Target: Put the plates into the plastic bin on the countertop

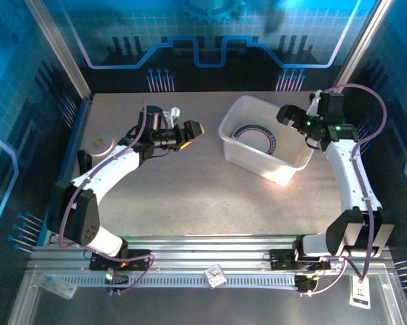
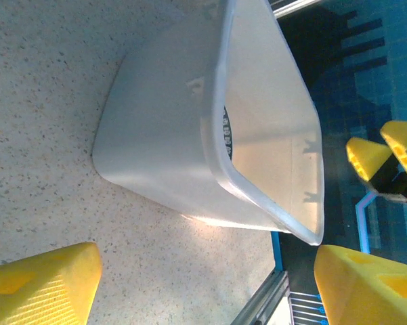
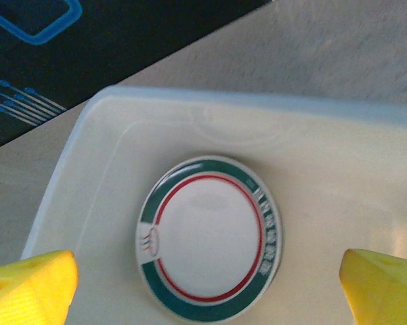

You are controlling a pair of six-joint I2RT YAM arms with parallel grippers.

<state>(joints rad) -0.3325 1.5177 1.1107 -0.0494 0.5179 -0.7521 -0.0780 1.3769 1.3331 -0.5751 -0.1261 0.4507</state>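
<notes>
Currently my L gripper (image 1: 191,130) is spread wide, nothing btwn its yellow fingers (image 2: 44,284), and it hangs over bare countertop (image 1: 189,196). Ahead of it, a bit past the fingertips, sits the plastic bin (image 1: 250,159), outer side wall facing me. My wrist cam is rolled, so the bin looks tipped there, but the top cam shows it upright on the surface. Over its near rim I catch a thin sliver of dark patterned edge inside; can't tell more from that angle.

R gripper (image 1: 288,115) hovers over the bin's side opposite L. Jaws are also wide apart & empty, w/ fingers (image 3: 34,284) at either edge of the wrist view. Below and btwn them is one plate (image 3: 210,237) lying flat on the bin floor: pale centre, thin red ring, dark green rim w/ white lettering I can't read. It's not touching the walls as far as I can see.

Behind L gripper, back beside the forearm, a small plain cream disc (image 1: 105,144) lies on the countertop, well apart from the bin.
</notes>
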